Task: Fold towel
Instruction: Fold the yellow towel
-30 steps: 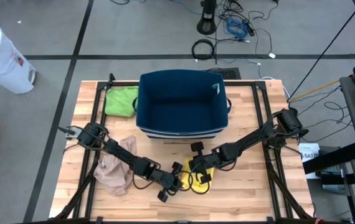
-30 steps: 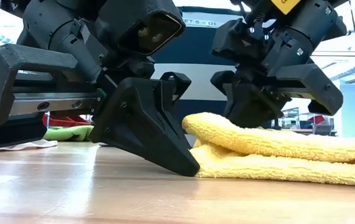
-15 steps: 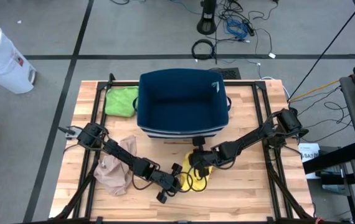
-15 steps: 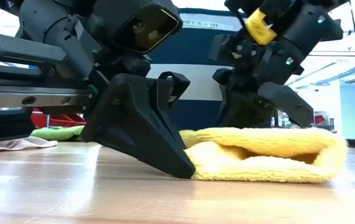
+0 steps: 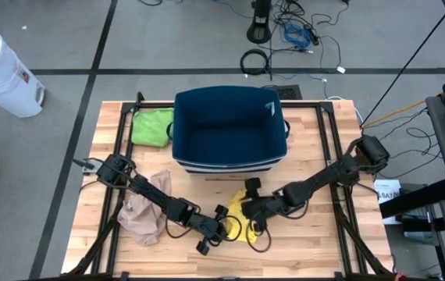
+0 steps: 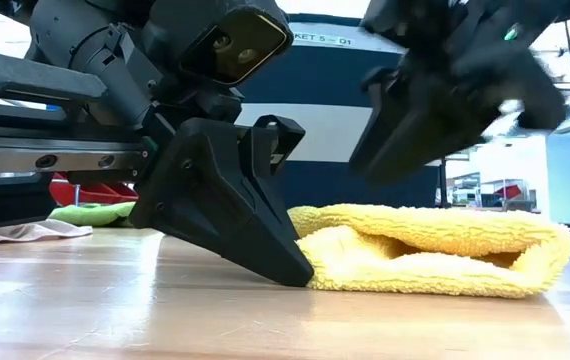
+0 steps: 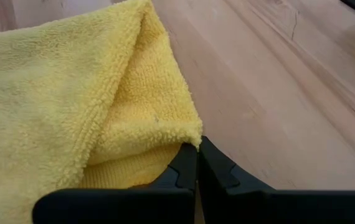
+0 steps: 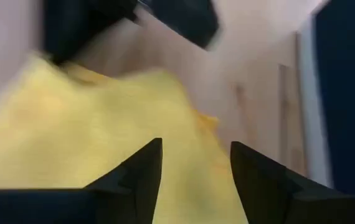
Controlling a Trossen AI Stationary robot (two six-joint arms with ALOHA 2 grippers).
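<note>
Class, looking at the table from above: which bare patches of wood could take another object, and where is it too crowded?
Free: the wood right of the navy bin, and the front right corner beyond the right gripper. Crowded: the front middle, where both grippers meet at the yellow towel, and the left side with the tan cloth and green cloth.

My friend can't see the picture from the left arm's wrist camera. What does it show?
A fluffy yellow towel, folded over itself, lies on a wooden table. The left gripper, fingers shut together, pinches the towel's corner.
</note>
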